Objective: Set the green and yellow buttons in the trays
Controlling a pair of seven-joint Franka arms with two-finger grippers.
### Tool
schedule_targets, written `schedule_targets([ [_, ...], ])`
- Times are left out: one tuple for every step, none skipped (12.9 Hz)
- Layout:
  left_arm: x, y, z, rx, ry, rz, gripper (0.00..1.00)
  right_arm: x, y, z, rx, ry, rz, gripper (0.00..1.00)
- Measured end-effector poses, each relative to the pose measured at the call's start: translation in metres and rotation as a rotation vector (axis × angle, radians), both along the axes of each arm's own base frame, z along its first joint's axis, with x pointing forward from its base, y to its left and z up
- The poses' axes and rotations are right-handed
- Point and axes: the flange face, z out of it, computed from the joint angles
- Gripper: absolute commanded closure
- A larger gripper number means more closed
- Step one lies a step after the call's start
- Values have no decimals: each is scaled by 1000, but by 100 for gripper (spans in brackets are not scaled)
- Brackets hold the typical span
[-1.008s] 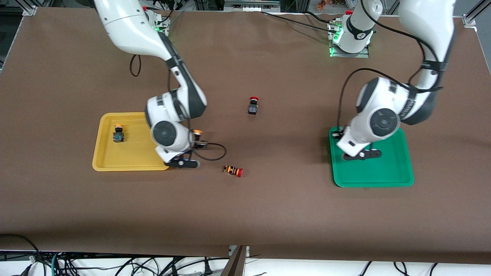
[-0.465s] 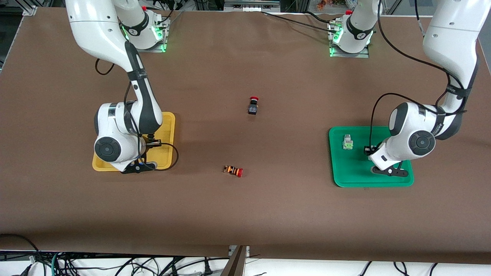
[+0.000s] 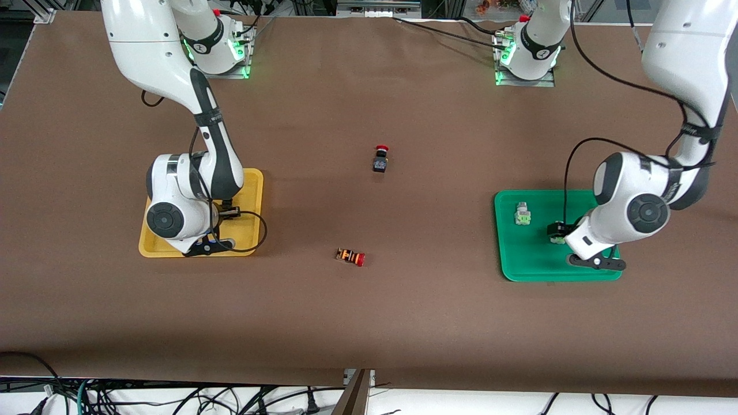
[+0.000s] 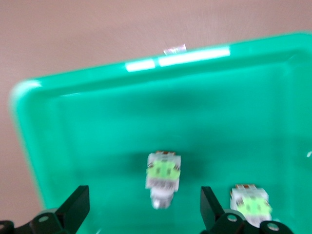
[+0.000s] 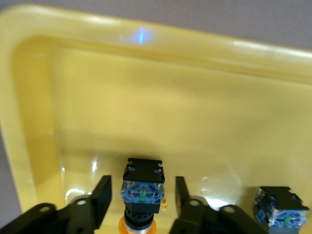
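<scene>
I see yellow tray [image 3: 249, 178] mid-left of front view holding two black yellow-capped buttons [image 5: 142, 192] [image 5: 282, 207], green tray [image 3: 533, 265] mid-right holding two grey-green buttons [image 4: 163, 176] [image 4: 251, 204]

A brown covering spreads over the whole table [image 3: 369, 323], matte and evenly lit, with soft shadows. Along its edge nearest the front camera the covering ends over a pale floor strewn with black and green cables [image 3: 173, 397]. A seam or bracket [image 3: 358, 392] shows at the middle of that edge. Along the edge farthest from the camera stand metal frame rails [image 3: 377, 7], with a corner bracket [image 3: 43, 14] at the right arm's end.
</scene>
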Motion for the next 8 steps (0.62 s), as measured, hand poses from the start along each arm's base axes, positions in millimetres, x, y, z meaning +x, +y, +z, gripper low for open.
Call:
schedule_targets([
  [3, -4, 41, 16, -8, 1, 0, 3, 3, 15, 6, 14, 1, 0],
  [4, -15, 87, 30, -2, -6, 0, 7, 8, 35, 13, 35, 2, 0],
  [2, -29, 129, 40, 13, -15, 0, 11, 14, 59, 20, 45, 0, 0],
  [-1, -41, 168, 46, 25, -22, 0, 15, 20, 82, 24, 38, -12, 0],
  [-4, -51, 200, 46, 26, -27, 0, 16, 22, 103, 24, 28, -27, 0],
  [-5, -58, 225, 44, 24, -30, 0, 15, 20, 124, 20, 25, -21, 0],
  [-6, -59, 244, 39, 14, -27, 0, 12, 15, 145, 13, 17, -7, 0],
  [-7, -59, 262, 17, 2, -14, 0, 10, 6, 167, 14, 5, 3, 0],
])
